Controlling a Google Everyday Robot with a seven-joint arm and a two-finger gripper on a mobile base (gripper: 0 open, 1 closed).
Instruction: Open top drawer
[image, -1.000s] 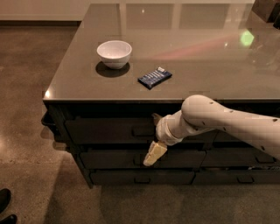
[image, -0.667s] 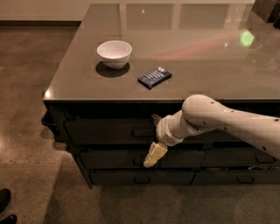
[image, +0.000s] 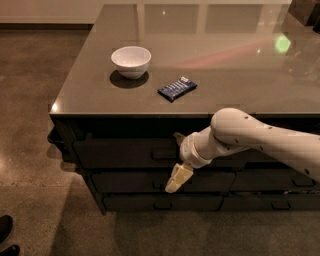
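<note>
The top drawer (image: 120, 152) is a wide dark front just under the counter's front edge. Its small loop handle (image: 163, 154) sits at the centre of the front. The front stands out a little from the stack. My gripper (image: 176, 162) is at the drawer front, right beside the handle on its right. My white arm (image: 250, 137) reaches in from the right and covers the drawer's right part. A cream-coloured gripper part (image: 178, 178) hangs down over the middle drawer.
Two shallower dark drawers (image: 130, 181) lie below the top one, and a neighbouring stack (image: 270, 180) is at the right. On the grey countertop (image: 225, 75) stand a white bowl (image: 131, 61) and a blue packet (image: 177, 88). Dark shoes (image: 6, 235) show at the bottom left.
</note>
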